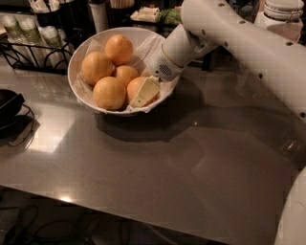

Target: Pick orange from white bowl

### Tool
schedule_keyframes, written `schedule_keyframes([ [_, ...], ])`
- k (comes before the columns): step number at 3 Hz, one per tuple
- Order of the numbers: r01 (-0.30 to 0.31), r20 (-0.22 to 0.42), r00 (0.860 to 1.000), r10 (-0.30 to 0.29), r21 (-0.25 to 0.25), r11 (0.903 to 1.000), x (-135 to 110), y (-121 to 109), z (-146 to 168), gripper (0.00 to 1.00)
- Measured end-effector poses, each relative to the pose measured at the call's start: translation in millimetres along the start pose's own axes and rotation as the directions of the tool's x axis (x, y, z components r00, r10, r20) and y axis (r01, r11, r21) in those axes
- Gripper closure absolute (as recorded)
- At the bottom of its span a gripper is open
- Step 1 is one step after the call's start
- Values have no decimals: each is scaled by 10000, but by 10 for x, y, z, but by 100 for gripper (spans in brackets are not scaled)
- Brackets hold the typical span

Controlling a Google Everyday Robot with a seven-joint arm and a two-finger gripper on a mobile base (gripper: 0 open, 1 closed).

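Observation:
The white bowl (76, 60) stands at the back left of the grey table, lined with crumpled white paper and holding several oranges. The deeper pinkish orange (134, 86) lies at the bowl's front right. My gripper (142, 94) reaches down into the bowl from the right and lies right against this orange, covering its right side. Paler oranges lie at the front (109, 93), left (96, 67), back (119, 49) and middle (125, 74) of the bowl.
A black wire rack (33, 48) with pale cups stands behind the bowl at the left. A black dish (7, 105) sits at the table's left edge. Containers (98, 14) and a white jar (284, 16) line the back. My white arm (248, 45) spans the right side.

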State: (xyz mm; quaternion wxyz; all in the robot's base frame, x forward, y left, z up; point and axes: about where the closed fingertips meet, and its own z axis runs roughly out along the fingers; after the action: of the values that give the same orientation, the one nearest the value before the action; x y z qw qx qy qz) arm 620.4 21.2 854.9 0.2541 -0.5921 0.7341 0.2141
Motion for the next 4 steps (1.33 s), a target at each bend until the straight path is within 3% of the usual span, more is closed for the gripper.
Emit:
schedule_keyframes([
  [1, 0, 0, 10000, 0, -1, 10000, 0, 0, 0, 44],
  [3, 1, 5, 10000, -1, -2, 10000, -1, 1, -1, 98],
  [4, 57, 400, 9992, -54, -74, 10000, -52, 33, -95, 100],
])
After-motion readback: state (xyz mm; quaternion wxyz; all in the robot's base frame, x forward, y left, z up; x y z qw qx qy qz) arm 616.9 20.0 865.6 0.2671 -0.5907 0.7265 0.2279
